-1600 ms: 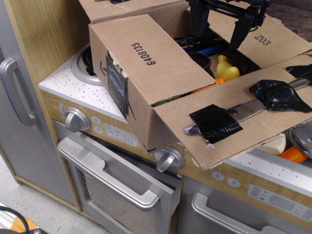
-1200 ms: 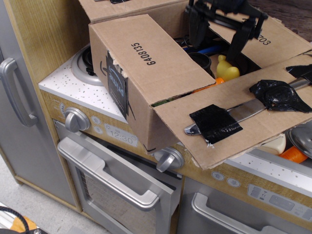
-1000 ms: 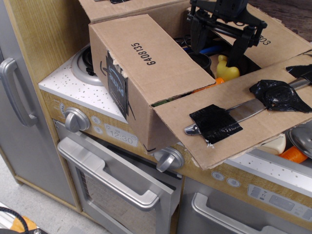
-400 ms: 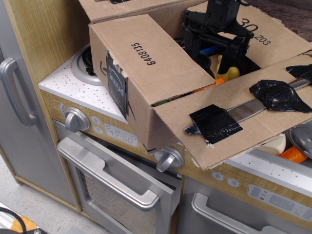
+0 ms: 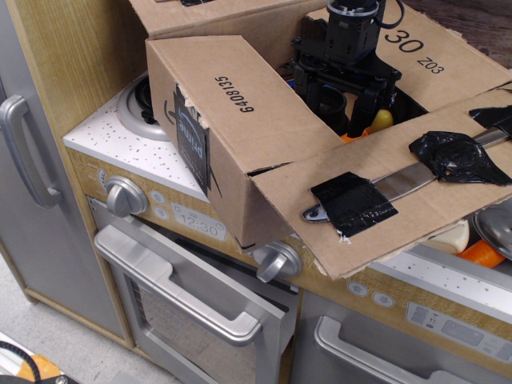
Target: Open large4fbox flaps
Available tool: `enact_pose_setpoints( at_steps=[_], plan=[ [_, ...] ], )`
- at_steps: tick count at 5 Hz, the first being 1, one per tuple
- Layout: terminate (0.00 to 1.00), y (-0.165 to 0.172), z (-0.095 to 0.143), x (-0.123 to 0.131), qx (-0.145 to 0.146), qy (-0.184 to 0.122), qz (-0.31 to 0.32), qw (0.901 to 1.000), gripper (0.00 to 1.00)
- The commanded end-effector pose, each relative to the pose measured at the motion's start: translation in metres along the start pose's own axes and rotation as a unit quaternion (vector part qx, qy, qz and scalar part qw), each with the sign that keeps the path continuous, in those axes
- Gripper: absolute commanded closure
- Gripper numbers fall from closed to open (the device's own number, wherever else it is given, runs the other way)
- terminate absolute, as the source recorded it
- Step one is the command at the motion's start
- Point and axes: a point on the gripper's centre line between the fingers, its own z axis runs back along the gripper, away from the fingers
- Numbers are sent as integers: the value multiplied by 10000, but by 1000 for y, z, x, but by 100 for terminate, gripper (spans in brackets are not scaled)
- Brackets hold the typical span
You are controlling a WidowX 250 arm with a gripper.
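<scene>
The large4fbox [image 5: 228, 180] is a brown cardboard box standing on a toy stove top, with black prime tape [image 5: 192, 144] on its near corner. The left flap [image 5: 240, 100], printed "6408135", lies roughly level over the box. The right flap [image 5: 436, 60], printed "30 Z03", is folded outward. The front flap [image 5: 400, 200] hangs outward and carries a metal knife [image 5: 400, 182] held by black tape. The back flap [image 5: 208, 14] stands out at the top edge. My black gripper [image 5: 336, 108] is open, down in the box opening, its left finger against the left flap's inner edge.
Inside the box are dark pots and a yellow toy [image 5: 382, 118]. The toy kitchen has round knobs [image 5: 126, 196], an oven door handle [image 5: 176, 284], a burner [image 5: 140, 104] left of the box and a grey fridge handle [image 5: 20, 152]. An orange toy [image 5: 484, 252] lies at the right.
My gripper has come down and moved left from over the "30 Z03" flap into the opening, up against the "6408135" flap. That flap has shifted slightly down.
</scene>
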Motion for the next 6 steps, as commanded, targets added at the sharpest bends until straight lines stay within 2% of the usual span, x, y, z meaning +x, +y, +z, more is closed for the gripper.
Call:
enact_pose_setpoints(
  at_steps=[1,2,3,5,6],
  plan=[
    [0,9,38,-11,128,643,15,9978,0],
    [0,4,61,-18,459,969,141,9941,0],
    [0,14,71,-29,667,1097,111,9917,0],
    [0,39,104,-57,1210,1192,203,9853,0],
    [0,55,121,-74,1375,1233,277,9824,0]
  ],
)
